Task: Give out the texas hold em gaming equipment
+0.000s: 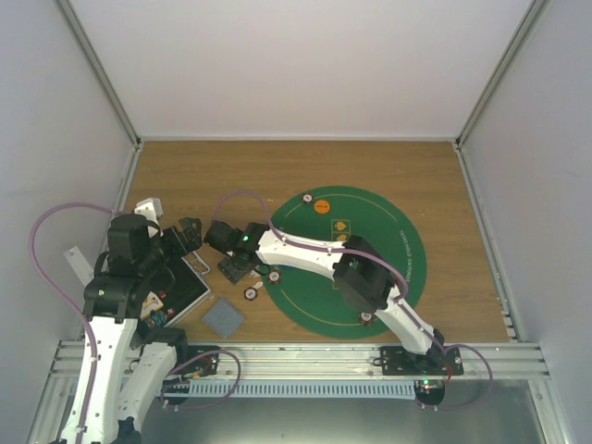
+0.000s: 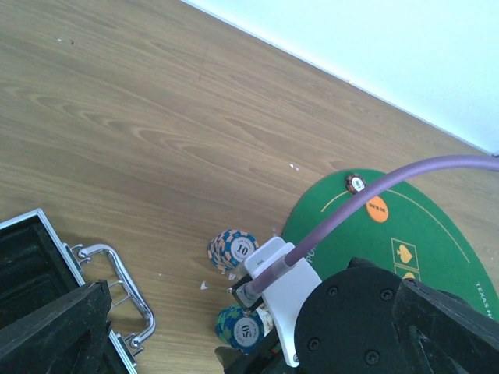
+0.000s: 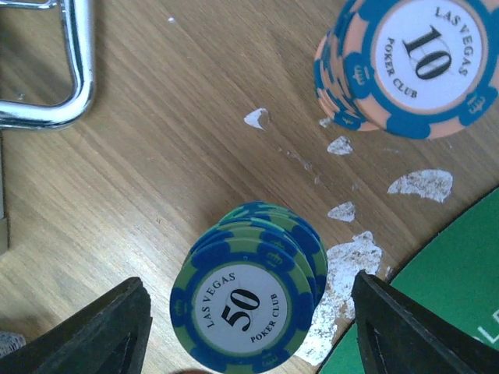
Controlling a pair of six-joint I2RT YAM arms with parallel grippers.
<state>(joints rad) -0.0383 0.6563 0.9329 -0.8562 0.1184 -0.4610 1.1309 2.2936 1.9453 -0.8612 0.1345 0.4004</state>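
A stack of green-and-blue poker chips marked 50 (image 3: 243, 305) stands on the wood between the fingers of my right gripper (image 3: 249, 335). The gripper is open, with a gap on each side of the stack. A second stack, orange-and-blue and marked 10 (image 3: 409, 62), stands beyond it near the green mat (image 3: 460, 296). Both stacks also show in the left wrist view: the 10 stack (image 2: 234, 249) and the 50 stack (image 2: 240, 327) under my right wrist. My left gripper (image 1: 190, 234) hovers open over the black case (image 1: 180, 289), holding nothing. Grey-backed cards (image 1: 223, 317) lie near the front edge.
The case's chrome handle (image 3: 47, 66) lies just left of the 50 stack. On the mat are an orange disc (image 1: 322, 205), a single chip (image 1: 307, 198) and another chip (image 1: 367, 318). Two loose chips (image 1: 250, 292) lie by the mat's left rim. White flecks (image 3: 421, 183) mark the wood.
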